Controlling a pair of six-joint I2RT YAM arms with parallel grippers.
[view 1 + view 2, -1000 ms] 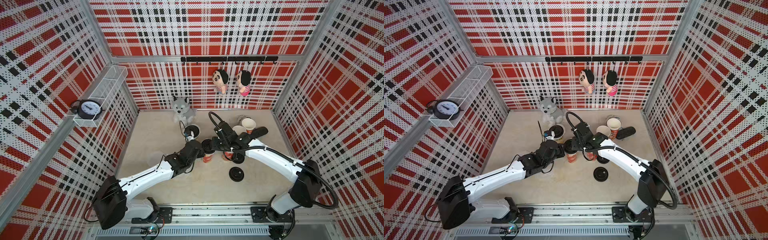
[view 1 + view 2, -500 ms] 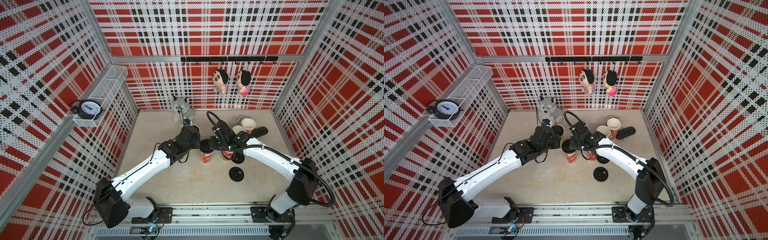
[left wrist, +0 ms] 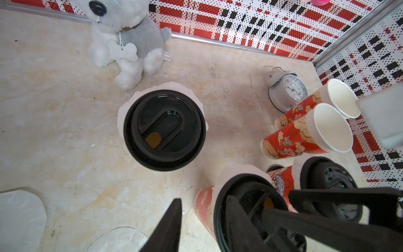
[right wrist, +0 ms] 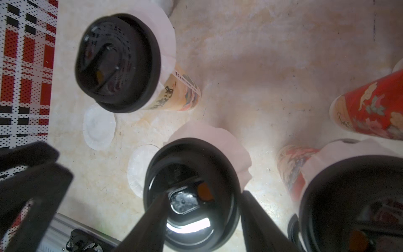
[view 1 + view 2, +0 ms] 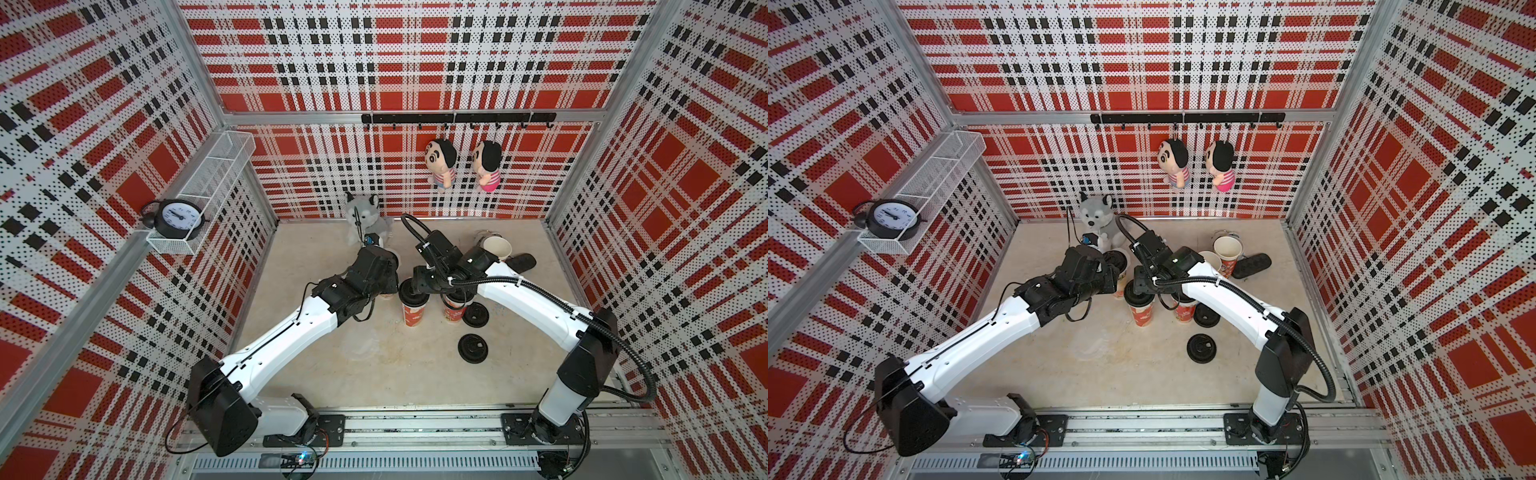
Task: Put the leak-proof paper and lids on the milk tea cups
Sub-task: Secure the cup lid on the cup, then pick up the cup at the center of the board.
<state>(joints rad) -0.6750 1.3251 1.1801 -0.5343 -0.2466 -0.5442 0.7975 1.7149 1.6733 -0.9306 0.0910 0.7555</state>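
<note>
Leak-proof paper (image 4: 218, 135) is seated on the red milk tea cup (image 5: 413, 318) directly beneath the right gripper (image 4: 204, 194). Its crinkled edge protrudes all round from under a black lid (image 4: 192, 196). The right gripper's fingers are spread, one over the lid and one at the lid's rim; contact with the lid cannot be confirmed. The left gripper (image 3: 202, 198) sits just beside the right one, fingers spread, with nothing pinched and only the side and lid edge of the same cup seen between them. The cream cup (image 4: 181, 91), out in front of the left gripper, carries paper and lid likewise. A third lidded cup (image 4: 290, 170), close on the right gripper's other side, shows paper under its lid. Two open cups (image 3: 327, 128) beyond the right gripper stand uncovered, side by side. Two loose sheets (image 4: 99, 126) lie flat on the table (image 3: 65, 109) near the left gripper.
</note>
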